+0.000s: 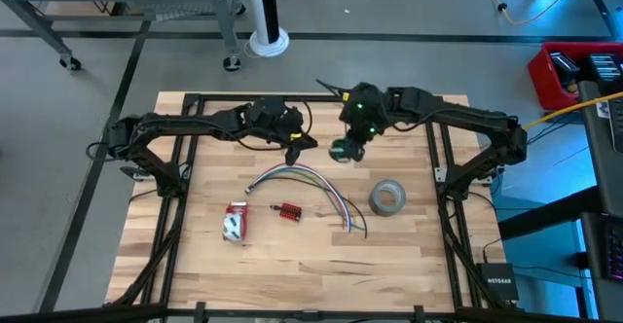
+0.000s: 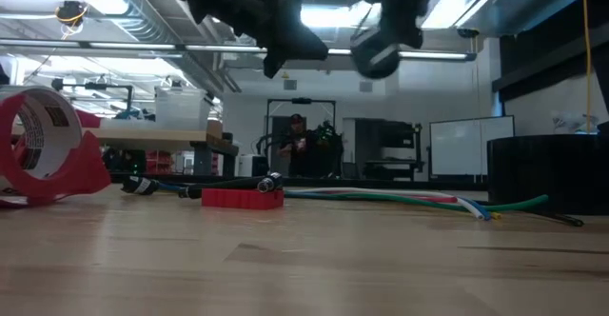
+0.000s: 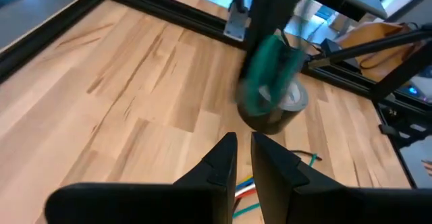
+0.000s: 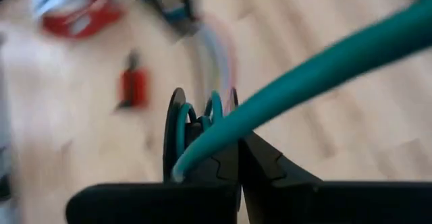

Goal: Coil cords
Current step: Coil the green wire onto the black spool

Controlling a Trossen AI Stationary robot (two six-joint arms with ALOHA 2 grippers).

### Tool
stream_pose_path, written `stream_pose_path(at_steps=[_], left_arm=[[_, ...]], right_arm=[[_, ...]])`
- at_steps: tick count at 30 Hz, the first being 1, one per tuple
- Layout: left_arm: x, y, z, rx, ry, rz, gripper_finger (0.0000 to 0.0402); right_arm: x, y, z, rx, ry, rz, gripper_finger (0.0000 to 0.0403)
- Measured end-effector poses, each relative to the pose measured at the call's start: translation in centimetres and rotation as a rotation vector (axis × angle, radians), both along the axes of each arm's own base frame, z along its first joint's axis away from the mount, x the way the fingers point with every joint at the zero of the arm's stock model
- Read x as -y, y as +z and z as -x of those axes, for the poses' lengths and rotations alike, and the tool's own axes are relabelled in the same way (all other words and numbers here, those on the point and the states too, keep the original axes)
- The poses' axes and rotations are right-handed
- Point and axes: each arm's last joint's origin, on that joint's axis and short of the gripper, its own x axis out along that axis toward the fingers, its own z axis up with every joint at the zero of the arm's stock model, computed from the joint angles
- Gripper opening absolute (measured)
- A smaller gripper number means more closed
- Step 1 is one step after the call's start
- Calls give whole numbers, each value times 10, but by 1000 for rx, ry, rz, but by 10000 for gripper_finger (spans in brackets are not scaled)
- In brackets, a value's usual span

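Cords [image 1: 348, 150], a small teal-dark bundle, hang above the table [image 1: 195, 255] near its far edge, pinched in the right gripper [image 1: 350, 146], probably lifted so loops can be tidied. The left gripper [image 1: 295, 151] waits just beside, fingers pressed together. Blur hides the coil's tightness and loose ends.

Two arms, dark matte black, jointed tubular links on black bases flanking the wooden table [image 1: 195, 255]. Right arm: small green indicator light near the wrist. Left gripper [image 3: 244, 158] and right gripper [image 4: 237, 162]: black tapered fingers with notched inner edges.
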Motion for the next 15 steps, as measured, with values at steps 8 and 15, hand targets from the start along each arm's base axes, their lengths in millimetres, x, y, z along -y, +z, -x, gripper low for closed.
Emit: stream_pose_path(at_steps=[8,15], left_arm=[[12,11,-8,125,-144,-287,38],[25,20,-14,188,-169,-664,64]], right_arm=[[-4,13,11,-82,18,-51,2],[-8,13,13,-76,82,-162,1]])
